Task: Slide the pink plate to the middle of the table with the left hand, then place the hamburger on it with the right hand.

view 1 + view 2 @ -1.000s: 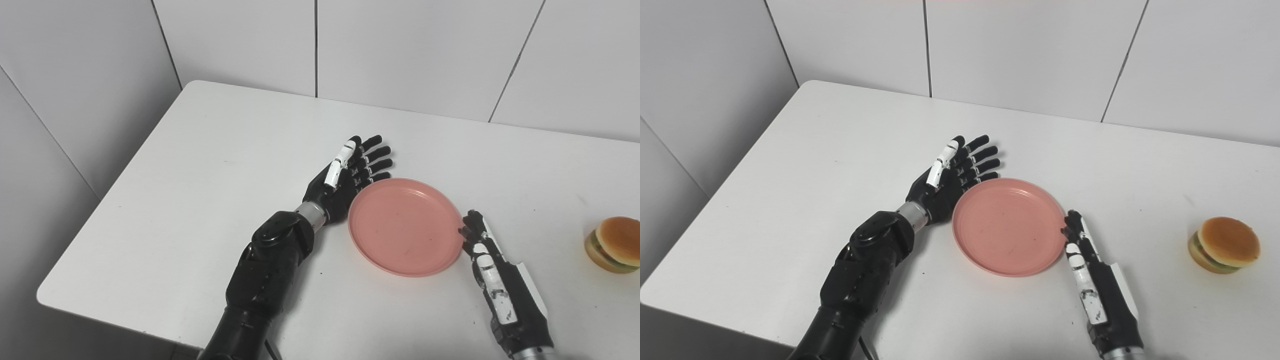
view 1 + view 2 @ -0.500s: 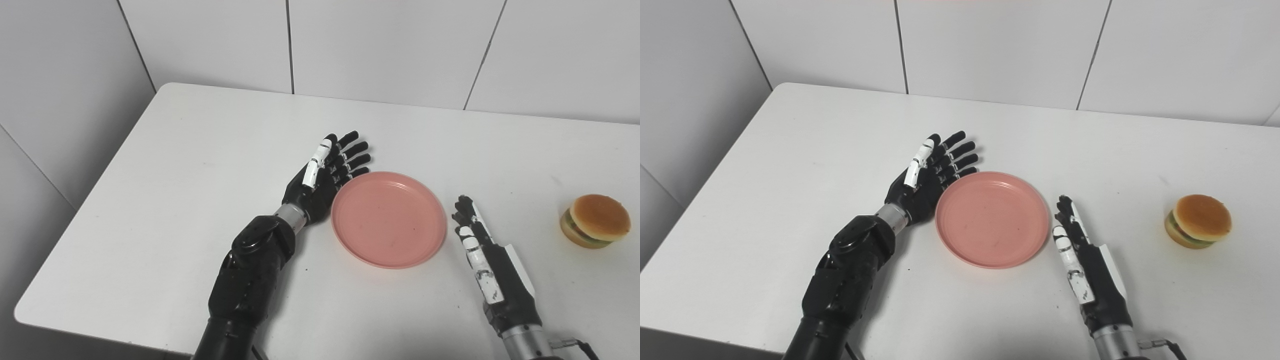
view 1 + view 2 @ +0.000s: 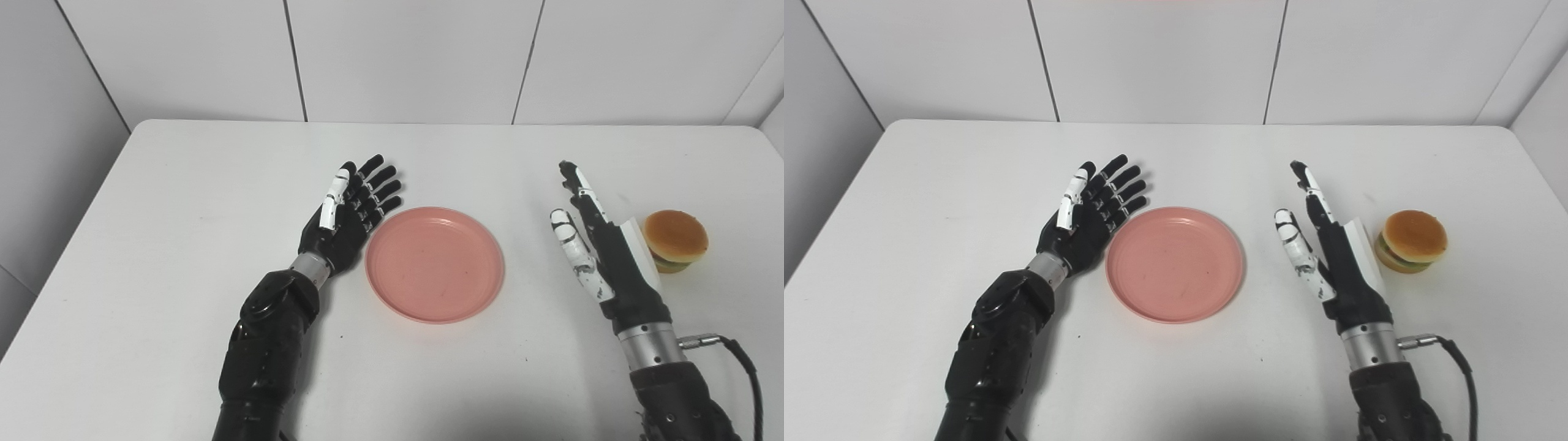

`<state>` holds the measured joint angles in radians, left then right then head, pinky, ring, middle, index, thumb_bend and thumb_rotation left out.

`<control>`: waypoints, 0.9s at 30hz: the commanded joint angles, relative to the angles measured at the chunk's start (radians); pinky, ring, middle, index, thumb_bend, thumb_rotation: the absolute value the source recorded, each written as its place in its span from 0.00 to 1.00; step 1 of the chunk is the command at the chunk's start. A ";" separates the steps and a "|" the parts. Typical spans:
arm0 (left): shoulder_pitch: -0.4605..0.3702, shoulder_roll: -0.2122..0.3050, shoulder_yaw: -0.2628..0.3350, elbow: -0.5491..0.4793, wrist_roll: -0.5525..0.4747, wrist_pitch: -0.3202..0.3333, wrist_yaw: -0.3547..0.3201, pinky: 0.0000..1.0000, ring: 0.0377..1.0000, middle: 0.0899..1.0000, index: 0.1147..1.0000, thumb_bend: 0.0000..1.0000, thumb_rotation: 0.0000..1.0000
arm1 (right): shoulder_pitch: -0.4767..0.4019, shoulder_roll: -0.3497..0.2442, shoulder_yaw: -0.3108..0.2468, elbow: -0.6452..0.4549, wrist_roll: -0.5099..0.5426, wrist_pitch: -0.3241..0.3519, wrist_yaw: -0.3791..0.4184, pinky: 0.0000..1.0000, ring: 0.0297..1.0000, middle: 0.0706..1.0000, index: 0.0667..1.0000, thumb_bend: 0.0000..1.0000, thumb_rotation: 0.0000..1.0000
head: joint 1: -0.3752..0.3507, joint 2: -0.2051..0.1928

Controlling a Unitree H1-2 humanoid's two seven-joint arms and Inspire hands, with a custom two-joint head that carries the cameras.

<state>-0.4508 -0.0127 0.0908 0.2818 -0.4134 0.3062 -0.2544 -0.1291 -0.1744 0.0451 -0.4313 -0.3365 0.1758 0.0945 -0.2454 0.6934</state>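
On one white table (image 3: 184, 184) — one pink plate (image 3: 435, 263), one hamburger (image 3: 675, 240) — left hand (image 3: 349, 211) and right hand (image 3: 597, 245) both empty, fingers spread.

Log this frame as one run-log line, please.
phase: reach for hamburger | pink plate: mid-table, empty | left hand: open, beside plate | right hand: open, near hamburger, not gripping

No legible text, label, brand, number or sign found in either view. Pink plate (image 3: 435, 264): plain surface, unmarked. Hamburger (image 3: 675, 239): no print seen. White table (image 3: 184, 202): unmarked. Left hand (image 3: 349, 214) and right hand (image 3: 597, 245): white patches with small dark specks noted on fingers, too small to be read as characters.
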 commanded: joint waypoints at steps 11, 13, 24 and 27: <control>0.026 0.057 0.039 0.134 -0.008 -0.011 -0.038 0.92 0.91 0.92 0.92 0.35 1.00 | -0.133 -0.146 -0.062 0.016 -0.237 -0.012 -0.050 0.87 0.93 0.96 0.96 0.58 1.00 | -0.144 -0.031; 0.022 0.066 0.041 0.154 -0.015 -0.025 -0.060 0.94 0.93 0.94 0.93 0.35 1.00 | -0.144 -0.145 -0.071 0.010 -0.268 0.044 -0.039 0.84 0.92 0.95 0.96 0.62 1.00 | -0.164 -0.036; -0.007 0.114 0.055 0.254 -0.041 -0.078 -0.123 0.93 0.92 0.93 0.92 0.36 1.00 | -0.172 -0.171 -0.085 0.106 -0.524 0.085 -0.111 0.75 0.89 0.95 0.99 0.86 0.76 | -0.260 -0.041; -0.015 0.125 0.056 0.278 -0.044 -0.086 -0.138 0.93 0.92 0.93 0.93 0.36 1.00 | -0.179 -0.185 -0.097 0.129 -0.557 0.106 -0.104 0.82 0.93 0.97 1.00 0.92 0.78 | -0.274 -0.042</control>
<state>-0.5191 0.0976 0.1432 0.4930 -0.4863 0.1788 -0.4208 -0.2657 -0.3317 -0.0329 -0.2892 -0.8714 0.2631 0.0141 -0.5200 0.6519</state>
